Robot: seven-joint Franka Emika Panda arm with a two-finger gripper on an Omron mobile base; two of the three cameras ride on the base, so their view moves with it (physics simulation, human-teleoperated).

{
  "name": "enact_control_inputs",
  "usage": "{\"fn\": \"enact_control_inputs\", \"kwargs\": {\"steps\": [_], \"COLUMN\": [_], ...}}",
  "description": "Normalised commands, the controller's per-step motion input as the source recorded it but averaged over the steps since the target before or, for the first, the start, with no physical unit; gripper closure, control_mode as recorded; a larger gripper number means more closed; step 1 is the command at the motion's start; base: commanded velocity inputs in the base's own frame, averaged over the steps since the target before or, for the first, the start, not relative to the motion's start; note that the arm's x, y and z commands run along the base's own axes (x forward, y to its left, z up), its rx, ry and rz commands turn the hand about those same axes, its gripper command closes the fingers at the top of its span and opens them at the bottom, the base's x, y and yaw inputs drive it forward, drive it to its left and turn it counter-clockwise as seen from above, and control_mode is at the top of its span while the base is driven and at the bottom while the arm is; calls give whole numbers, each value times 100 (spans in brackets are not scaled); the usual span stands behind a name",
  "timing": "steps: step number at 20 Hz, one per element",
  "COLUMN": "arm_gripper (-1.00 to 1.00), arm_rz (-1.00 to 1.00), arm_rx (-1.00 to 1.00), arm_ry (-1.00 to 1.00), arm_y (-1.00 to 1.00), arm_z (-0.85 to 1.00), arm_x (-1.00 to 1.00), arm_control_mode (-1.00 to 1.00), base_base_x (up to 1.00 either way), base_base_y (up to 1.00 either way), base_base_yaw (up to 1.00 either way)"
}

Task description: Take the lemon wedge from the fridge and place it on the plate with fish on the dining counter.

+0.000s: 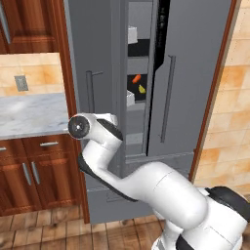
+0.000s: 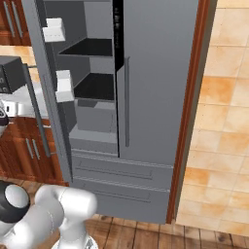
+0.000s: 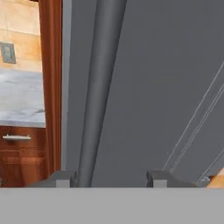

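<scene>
The grey fridge (image 1: 195, 73) stands ahead with its left door (image 2: 46, 97) swung partly open. Through the gap, the tiny yellow lemon wedge (image 1: 141, 89) lies on a dark shelf, just below a small orange item (image 1: 136, 78). In the hand view my gripper (image 3: 110, 178) is open right at the left door. The door's vertical bar handle (image 3: 94, 87) runs between the fingertips (image 3: 61, 178), close to the left one, and the pads do not press on it. The plate with fish and the dining counter are out of view.
A marble counter (image 1: 29, 114) over brown wooden cabinets (image 1: 34, 171) adjoins the fridge on the left. White door bins (image 2: 53, 29) hang inside the open door. The right fridge door (image 2: 155, 73) is closed. A tiled wall (image 1: 234, 97) lies to the right.
</scene>
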Motion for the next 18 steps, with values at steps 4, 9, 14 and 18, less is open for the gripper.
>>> {"fn": "enact_control_inputs", "kwargs": {"steps": [4,9,14,18], "arm_gripper": [-100,-100,-100,-100], "arm_rz": [-23,-28,-13,7], "arm_rx": [-2,0,0,0], "arm_ry": [0,7,20,7], "arm_y": [-76,-100,-100,-100], "arm_z": [34,42,48,29], "arm_x": [-100,-88,-14,-12], "arm_control_mode": [-100,-100,-100,-100], "base_base_x": [0,0,0,0], "base_base_y": [0,0,0,0], "base_base_yaw": [0,0,0,0]}}
